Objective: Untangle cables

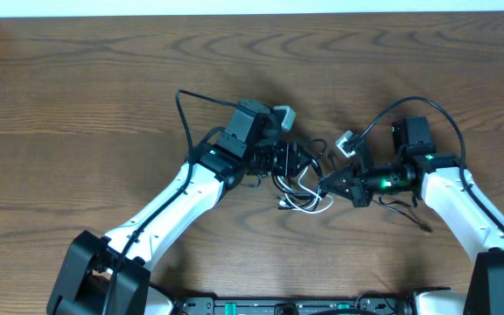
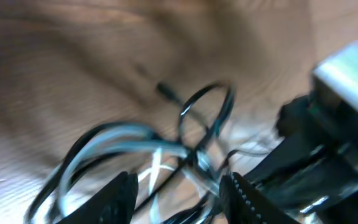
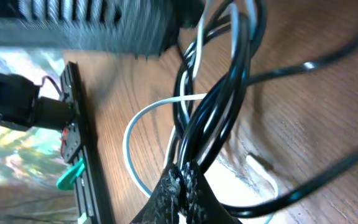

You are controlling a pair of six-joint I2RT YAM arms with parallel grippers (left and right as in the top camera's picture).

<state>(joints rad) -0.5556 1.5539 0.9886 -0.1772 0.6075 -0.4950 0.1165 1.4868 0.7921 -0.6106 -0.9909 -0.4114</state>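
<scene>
On the wooden table (image 1: 77,87) the job looks barely begun. The cables (image 1: 300,185) sit as one knot, the black cable (image 3: 229,93) looped several times around and through the white cable (image 3: 137,121), with no strand pulled free yet. Both arms meet at that knot. The left gripper (image 2: 178,198) hovers on the knot's left side, jaws half apart astride loose strands, clamping none that shows. The right gripper (image 3: 184,186), on the knot's right side, is pinched tight on a bundle of black strands, with a white loop just beside it.

white arms (image 1: 175,203) — black toothed left gripper (image 2: 178,193)
</scene>
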